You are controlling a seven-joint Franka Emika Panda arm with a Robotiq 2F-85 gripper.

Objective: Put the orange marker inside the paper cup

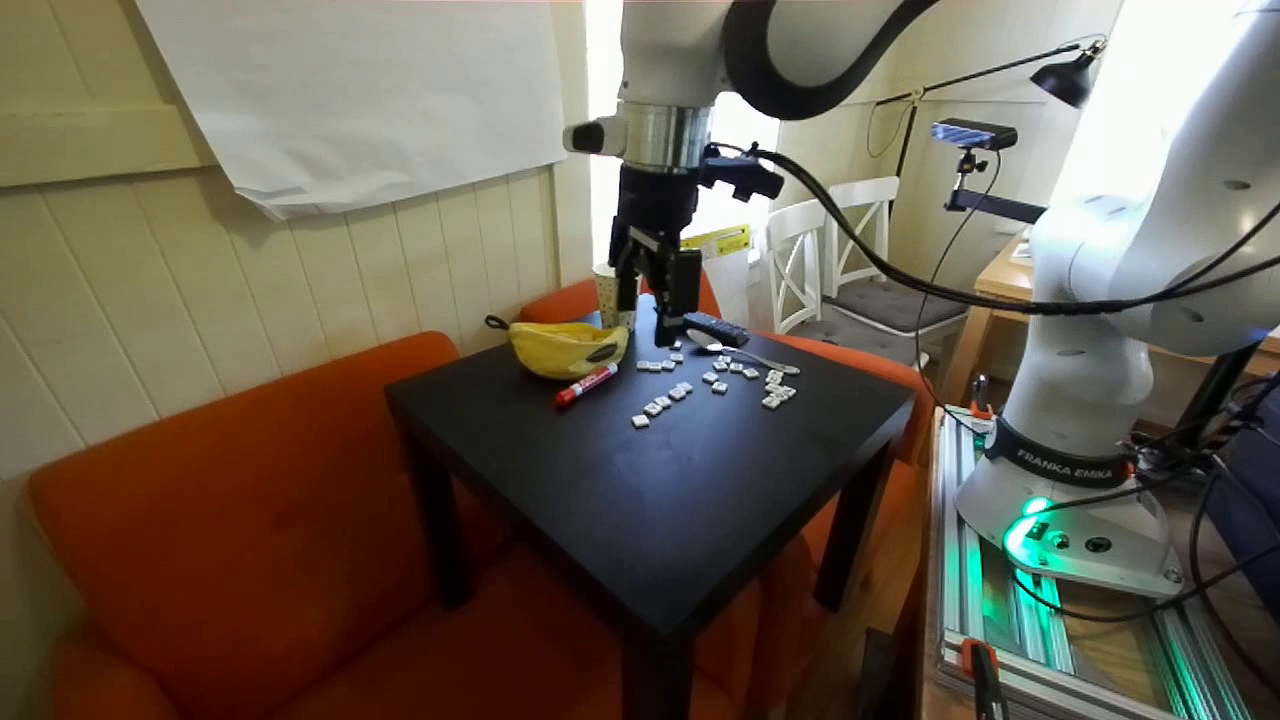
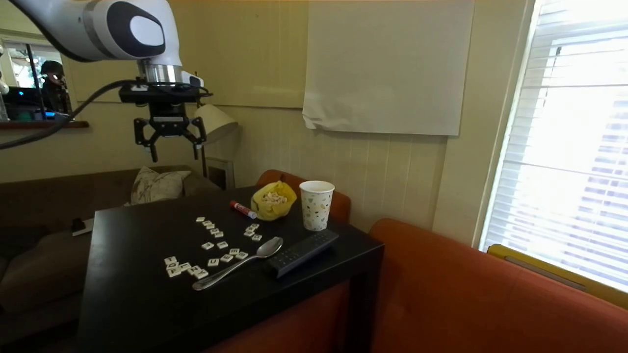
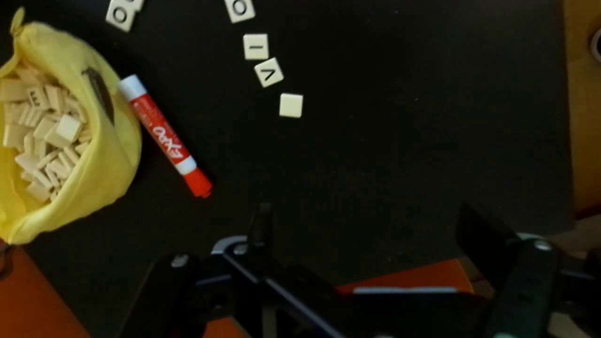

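Wrist view marker: left half of frame, lying by pouch; contact unclear.
Gripper: upper left in an exterior view, spread wide, nothing held.
Cup: mid-frame in an exterior view, upright, marker outside.
Marker-to-cup progress: likely none; grasp, lift, carry, drop left.

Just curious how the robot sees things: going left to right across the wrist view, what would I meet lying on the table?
Pouch → marker → I tile → blank tile.
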